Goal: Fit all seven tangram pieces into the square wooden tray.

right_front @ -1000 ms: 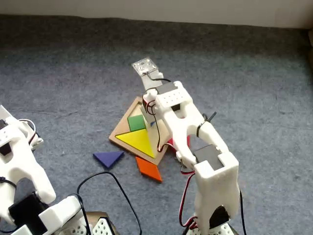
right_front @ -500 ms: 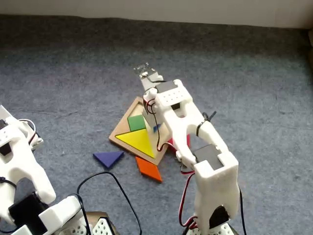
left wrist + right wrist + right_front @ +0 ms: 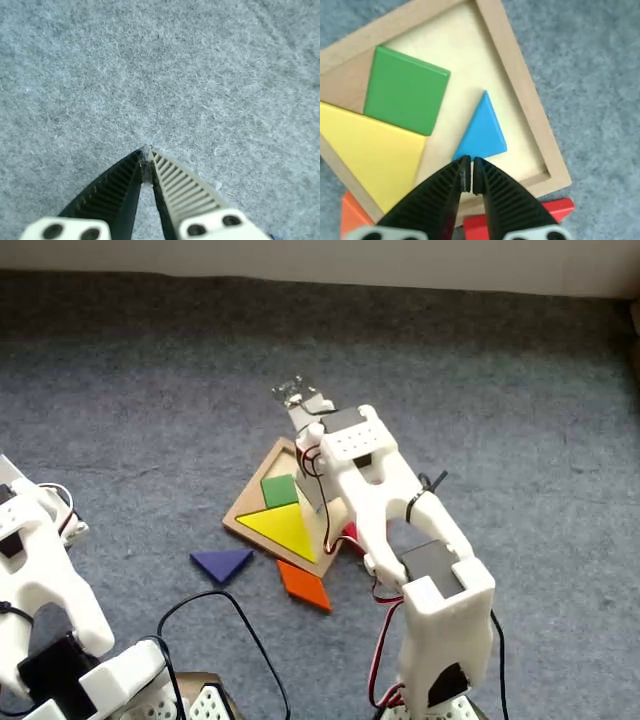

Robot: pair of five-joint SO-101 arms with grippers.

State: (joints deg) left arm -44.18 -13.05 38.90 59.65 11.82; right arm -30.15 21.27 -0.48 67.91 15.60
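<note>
The right gripper (image 3: 471, 172) is clenched over the tray (image 3: 527, 100), just beside the blue triangle (image 3: 482, 131). The left gripper (image 3: 146, 159) is clenched too.

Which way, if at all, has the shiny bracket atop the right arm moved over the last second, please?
Yes: the shiny bracket has tipped closer to the wooden tray's far corner.

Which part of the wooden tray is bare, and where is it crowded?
Bare floor runs along the rim of the tray, between the green square and the blue triangle, and past that triangle to the corner. Crowded where the green square meets the yellow triangle.
</note>
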